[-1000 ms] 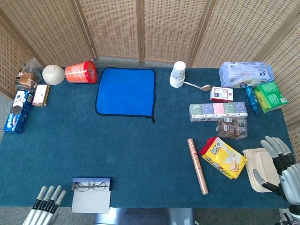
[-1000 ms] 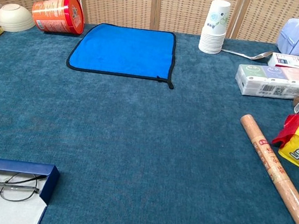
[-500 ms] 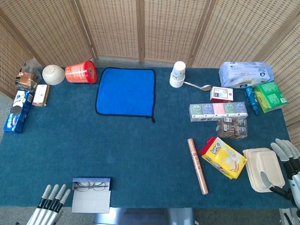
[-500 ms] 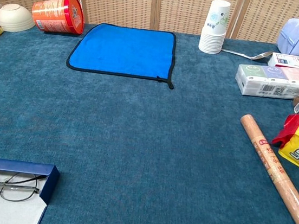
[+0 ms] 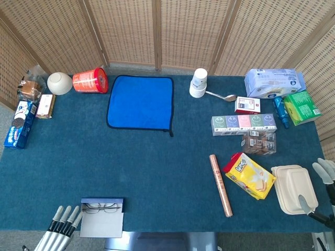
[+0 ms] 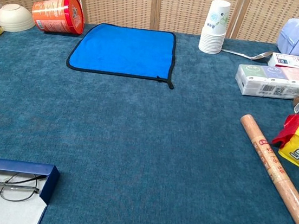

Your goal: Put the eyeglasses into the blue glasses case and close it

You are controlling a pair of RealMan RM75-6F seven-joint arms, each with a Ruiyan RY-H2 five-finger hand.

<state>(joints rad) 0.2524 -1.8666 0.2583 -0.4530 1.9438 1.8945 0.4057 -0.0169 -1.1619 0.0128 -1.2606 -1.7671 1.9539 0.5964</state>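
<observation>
Eyeglasses point(image 5: 101, 208) are seen lying in the open blue glasses case point(image 5: 102, 217), just right of the left hand point(image 5: 62, 228), fingers spread, empty. Right hand point(image 5: 325, 180) is kept well apart, open.

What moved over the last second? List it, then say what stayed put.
Both hands shifted to the right. The left hand slid right toward the glasses case, fingers straight, holding nothing. The right hand retreated off the white clamshell box to the right edge of the head view. The wire-rimmed eyeglasses lie unmoved in the open blue glasses case; nothing else shifted.
</observation>
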